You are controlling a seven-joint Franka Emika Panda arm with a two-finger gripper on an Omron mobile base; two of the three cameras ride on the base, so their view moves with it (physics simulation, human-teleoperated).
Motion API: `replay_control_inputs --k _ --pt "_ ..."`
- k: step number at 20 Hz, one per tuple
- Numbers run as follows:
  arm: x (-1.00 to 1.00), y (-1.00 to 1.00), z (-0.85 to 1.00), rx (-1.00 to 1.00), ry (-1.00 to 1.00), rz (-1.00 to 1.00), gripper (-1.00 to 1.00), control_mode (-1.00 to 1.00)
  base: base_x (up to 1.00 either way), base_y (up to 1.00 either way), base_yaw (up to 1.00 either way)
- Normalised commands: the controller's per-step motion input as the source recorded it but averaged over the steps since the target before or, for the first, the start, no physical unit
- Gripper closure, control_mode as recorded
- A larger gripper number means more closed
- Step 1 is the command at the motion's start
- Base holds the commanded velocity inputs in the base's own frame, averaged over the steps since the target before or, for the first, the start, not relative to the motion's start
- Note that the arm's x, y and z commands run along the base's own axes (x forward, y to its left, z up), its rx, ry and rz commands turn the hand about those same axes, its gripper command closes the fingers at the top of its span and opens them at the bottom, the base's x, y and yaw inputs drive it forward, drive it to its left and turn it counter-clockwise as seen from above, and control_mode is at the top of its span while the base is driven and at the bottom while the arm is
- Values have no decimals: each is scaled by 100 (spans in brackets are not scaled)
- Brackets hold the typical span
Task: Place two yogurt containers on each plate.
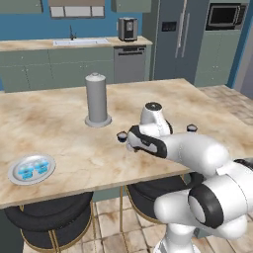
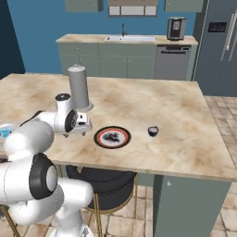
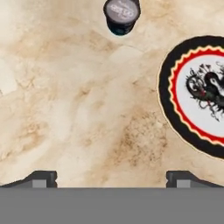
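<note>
- Fingertips [image 3: 43,178] of the gripper [image 3: 111,177] are seen at the bottom of the hand view, spread wide apart, with bare marble between them and nothing gripped.
- Marble counter [image 1: 197,106] is spanned below the hand; the gripper [image 2: 84,126] is held low over it, just left of the black plate in the right base view.
- Black plate [image 3: 197,94], red-rimmed with a pale centre and a dark pattern, is shown at the right of the hand view; in the right base view the plate [image 2: 112,137] lies near the front edge of the counter.
- Silver-grey plate [image 1: 31,169] is placed at the near left of the counter, well apart from the hand, with two light blue yogurt cups [image 1: 32,167] resting on it.
- Dark yogurt cup [image 3: 121,15] is stood on the marble beyond the fingertips; it is also caught by the left base view [image 1: 121,136].
- Second dark cup [image 2: 153,131] is set on the counter to the right of the black plate, apart from it.
- Tall grey canister [image 1: 97,99] is stood upright farther back.
</note>
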Motion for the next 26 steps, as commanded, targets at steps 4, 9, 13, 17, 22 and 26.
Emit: replay_control_inputs --k 4,9,13,17,22,26 --pt "100 0 0 1 1 -7 -100 -100 0 0 0" --pt "97 9 -8 0 0 -28 -100 -100 0 0 0" --pt "28 25 -15 10 -2 -32 -100 -100 0 0 0" --pt "24 23 -2 23 -3 -41 -100 -100 0 0 0" --pt "33 7 -6 18 0 -20 -100 -100 0 0 0" --pt "40 0 -27 1 0 0 -100 -100 0 0 0"
